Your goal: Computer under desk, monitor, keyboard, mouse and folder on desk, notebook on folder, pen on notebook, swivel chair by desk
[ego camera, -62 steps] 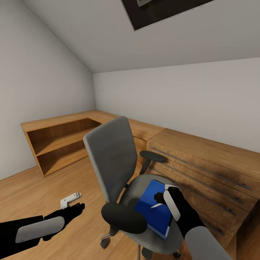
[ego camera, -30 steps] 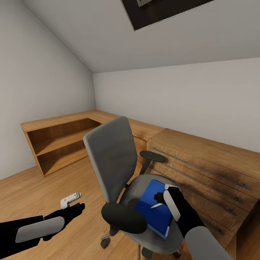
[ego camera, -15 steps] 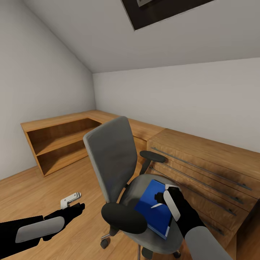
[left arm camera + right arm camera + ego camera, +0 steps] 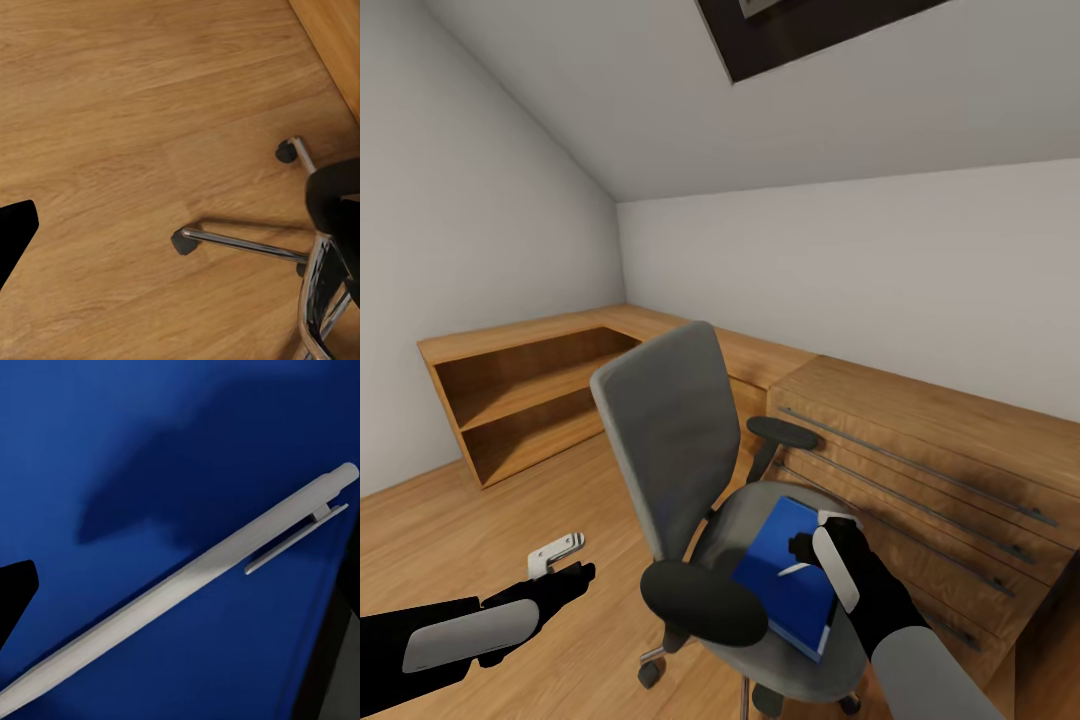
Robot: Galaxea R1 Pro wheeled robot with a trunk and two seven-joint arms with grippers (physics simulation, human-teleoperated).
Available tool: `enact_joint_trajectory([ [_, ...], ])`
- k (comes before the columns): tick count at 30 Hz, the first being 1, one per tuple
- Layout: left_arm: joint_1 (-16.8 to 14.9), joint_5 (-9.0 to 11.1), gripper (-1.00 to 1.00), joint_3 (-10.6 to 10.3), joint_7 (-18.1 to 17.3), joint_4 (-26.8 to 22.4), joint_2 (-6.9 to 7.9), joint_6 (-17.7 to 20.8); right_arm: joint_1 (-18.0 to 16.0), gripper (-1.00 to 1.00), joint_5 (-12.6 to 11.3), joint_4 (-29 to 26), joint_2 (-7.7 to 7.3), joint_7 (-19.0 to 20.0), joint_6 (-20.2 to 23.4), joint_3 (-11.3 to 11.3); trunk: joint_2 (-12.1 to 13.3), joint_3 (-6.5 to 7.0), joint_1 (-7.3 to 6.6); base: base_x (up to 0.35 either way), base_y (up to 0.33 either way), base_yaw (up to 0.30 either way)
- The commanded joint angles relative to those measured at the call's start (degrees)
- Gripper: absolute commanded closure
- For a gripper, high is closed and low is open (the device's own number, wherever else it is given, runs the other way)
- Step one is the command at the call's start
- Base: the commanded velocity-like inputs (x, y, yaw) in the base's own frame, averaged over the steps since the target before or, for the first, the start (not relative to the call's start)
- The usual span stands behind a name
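The grey swivel chair (image 4: 665, 430) stands in front of me on the wood floor, its chrome base (image 4: 247, 244) in the left wrist view. On its seat lies the bright blue folder (image 4: 785, 585), with the slim white pen (image 4: 794, 570) lying across it (image 4: 187, 585). My right gripper (image 4: 815, 545) hovers just over the pen and folder, open, with one black fingertip (image 4: 15, 592) at the edge of its wrist view. Low over the floor, left of the chair, my left gripper (image 4: 565, 562) is open and holds nothing.
A light wooden drawer chest (image 4: 920, 470) runs along the wall right of the chair. A low wooden shelf unit (image 4: 520, 390) fills the far left corner. A dark skylight (image 4: 810, 30) sits in the sloped ceiling. Bare plank floor (image 4: 112, 112) lies left of the chair.
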Motion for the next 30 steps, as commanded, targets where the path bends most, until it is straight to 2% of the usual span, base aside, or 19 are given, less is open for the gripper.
enact_joint_trajectory([
  [1,-0.1,0.3,-1.00,-0.2,0.0,-0.1,0.02,-0.3,0.0,-1.00,-0.6,-0.1,-0.02,-0.6,0.1,0.1,-0.4,-0.25,0.22,0.000,0.000,0.000],
  [4,-0.1,0.3,-1.00,-0.2,0.0,-0.1,0.02,-0.3,-0.1,-1.00,-0.6,-0.1,-0.02,-0.6,0.1,0.1,-1.7,-0.79,0.88,0.000,0.000,0.000],
  [30,-0.1,0.3,-1.00,-0.3,0.0,-0.1,-0.15,-0.3,0.0,-1.00,-0.7,-0.1,-0.02,-0.5,0.1,0.1,-2.5,-1.15,1.32,0.000,0.000,0.000],
])
